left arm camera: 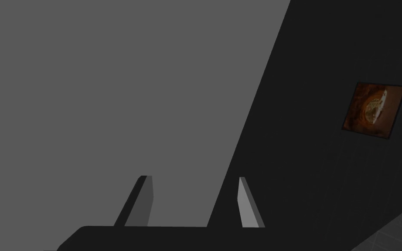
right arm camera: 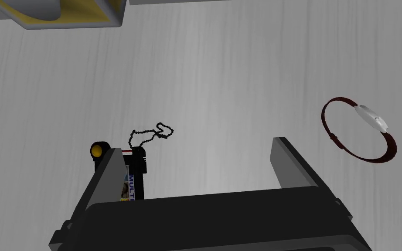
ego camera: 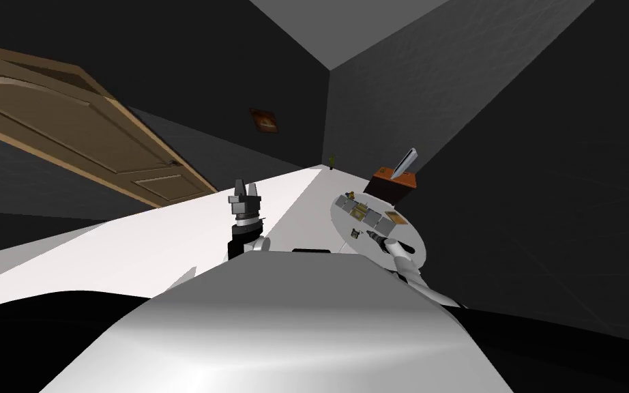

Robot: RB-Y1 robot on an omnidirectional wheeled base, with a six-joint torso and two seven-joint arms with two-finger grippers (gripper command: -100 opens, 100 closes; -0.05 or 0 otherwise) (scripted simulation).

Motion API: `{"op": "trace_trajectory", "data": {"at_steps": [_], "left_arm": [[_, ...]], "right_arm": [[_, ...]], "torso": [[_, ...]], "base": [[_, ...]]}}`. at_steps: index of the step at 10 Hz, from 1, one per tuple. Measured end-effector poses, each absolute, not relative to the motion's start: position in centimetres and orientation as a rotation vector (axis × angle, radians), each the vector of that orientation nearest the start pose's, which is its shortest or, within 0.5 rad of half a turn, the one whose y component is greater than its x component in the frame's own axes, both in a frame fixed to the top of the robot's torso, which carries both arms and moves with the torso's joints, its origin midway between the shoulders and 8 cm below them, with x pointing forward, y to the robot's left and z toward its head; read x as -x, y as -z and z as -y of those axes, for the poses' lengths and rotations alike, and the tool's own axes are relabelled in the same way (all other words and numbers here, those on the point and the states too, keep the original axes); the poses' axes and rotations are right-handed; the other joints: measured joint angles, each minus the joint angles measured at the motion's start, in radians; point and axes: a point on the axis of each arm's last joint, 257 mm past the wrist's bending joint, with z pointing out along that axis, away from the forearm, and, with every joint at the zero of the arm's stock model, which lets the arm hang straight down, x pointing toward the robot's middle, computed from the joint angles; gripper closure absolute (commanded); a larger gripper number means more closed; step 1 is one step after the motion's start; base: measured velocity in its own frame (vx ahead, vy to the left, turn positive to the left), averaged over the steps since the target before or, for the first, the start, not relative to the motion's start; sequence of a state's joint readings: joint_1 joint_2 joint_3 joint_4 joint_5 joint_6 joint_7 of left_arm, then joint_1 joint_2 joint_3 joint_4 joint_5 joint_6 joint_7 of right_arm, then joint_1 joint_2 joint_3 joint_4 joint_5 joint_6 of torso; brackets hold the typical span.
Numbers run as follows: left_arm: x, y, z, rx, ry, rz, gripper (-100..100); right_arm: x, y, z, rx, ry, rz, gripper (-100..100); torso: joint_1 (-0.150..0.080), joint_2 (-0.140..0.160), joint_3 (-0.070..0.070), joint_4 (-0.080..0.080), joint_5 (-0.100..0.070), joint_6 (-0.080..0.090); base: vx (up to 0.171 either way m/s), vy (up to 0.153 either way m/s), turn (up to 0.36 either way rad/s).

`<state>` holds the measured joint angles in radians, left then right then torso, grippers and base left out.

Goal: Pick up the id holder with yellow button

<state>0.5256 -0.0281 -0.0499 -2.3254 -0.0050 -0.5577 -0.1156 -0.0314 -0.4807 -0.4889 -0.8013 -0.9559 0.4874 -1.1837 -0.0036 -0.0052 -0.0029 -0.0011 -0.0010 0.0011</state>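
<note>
The id holder (right arm camera: 136, 176) is a black card case with a printed card, a yellow button (right arm camera: 96, 150) on a black reel and a thin bead chain (right arm camera: 154, 133). It lies flat on the light grey round table (right arm camera: 222, 78). My right gripper (right arm camera: 195, 146) hangs open just over it; the case lies below one finger (right arm camera: 110, 174) that hides part of it. In the head view the right gripper (ego camera: 372, 237) is over the table's near part, beside the id holder (ego camera: 355, 233). My left gripper (ego camera: 245, 194) is raised and stands open (left arm camera: 193, 177), empty.
A dark red wristband with a white face (right arm camera: 361, 130) lies beyond the other finger. A grey tray with a yellow inside (right arm camera: 65, 13) sits further on. Several small items (ego camera: 374, 217) cover the round table (ego camera: 415, 249); a brown box (ego camera: 395, 184) stands behind it. A wooden door (ego camera: 67, 129) is at left.
</note>
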Motion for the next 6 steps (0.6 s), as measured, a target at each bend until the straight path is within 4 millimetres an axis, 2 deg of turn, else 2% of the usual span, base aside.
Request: {"op": "trace_trajectory", "data": {"at_steps": [3, 6], "left_arm": [[-32.4, -4.7, -26.6, 0.576, 1.246, -0.561, 0], [-32.4, -4.7, -26.6, 0.576, 1.246, -0.561, 0]], "right_arm": [[-31.8, 50.5, 58.0, 2.706, 0.971, -1.183, -100], [-29.8, 52.1, 57.2, 2.640, 0.843, -1.284, -100]], "torso": [[0.000, -0.001, 0.000, 0.000, 0.000, 0.000], [0.001, -0.001, -0.001, 0.000, 0.000, 0.000]], "base": [[0.027, -0.059, 0.278], [0.026, -0.051, 0.170]]}}
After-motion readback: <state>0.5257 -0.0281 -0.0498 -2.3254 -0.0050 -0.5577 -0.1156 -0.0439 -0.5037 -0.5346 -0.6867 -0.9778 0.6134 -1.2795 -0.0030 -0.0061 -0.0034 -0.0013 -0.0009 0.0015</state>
